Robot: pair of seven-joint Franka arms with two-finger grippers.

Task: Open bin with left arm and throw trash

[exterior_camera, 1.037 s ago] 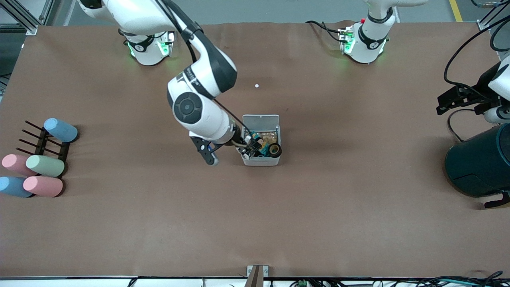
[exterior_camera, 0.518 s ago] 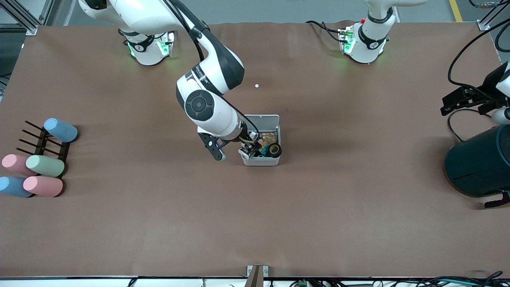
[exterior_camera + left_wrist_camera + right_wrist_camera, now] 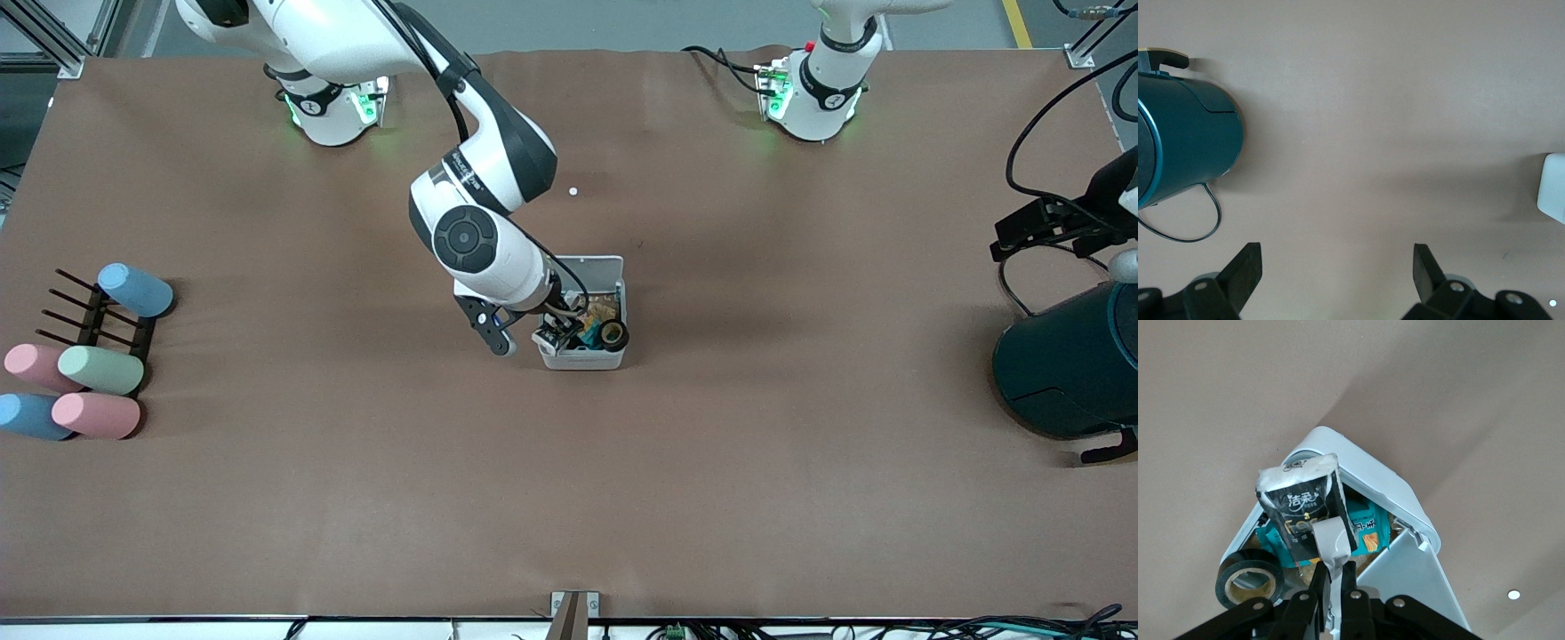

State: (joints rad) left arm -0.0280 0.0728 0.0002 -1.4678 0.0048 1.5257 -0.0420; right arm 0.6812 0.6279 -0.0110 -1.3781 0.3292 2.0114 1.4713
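I see pastel cylinders (image 3: 98, 369) by a dark rack (image 3: 93, 320) at the right arm's end of the tabletop (image 3: 356, 498). Mid-tabletop, the small white-grey square plastic bin (image 3: 584, 357) stands with its hinged white lid (image 3: 582, 267) open. The right gripper (image 3: 558, 334) hangs over it, jaws pinching a bent white piece (image 3: 1327, 543) beside a black rectangular packet (image 3: 1305, 503); a black tape roll (image 3: 613, 334) lies inside. The left gripper (image 3: 1337, 267) waits, jaws spread, near a dark teal cylinder (image 3: 1067, 364).

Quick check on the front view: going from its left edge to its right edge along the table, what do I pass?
Pastel cylinders on a dark rack → right gripper over the open bin → left gripper → dark teal cylinder.
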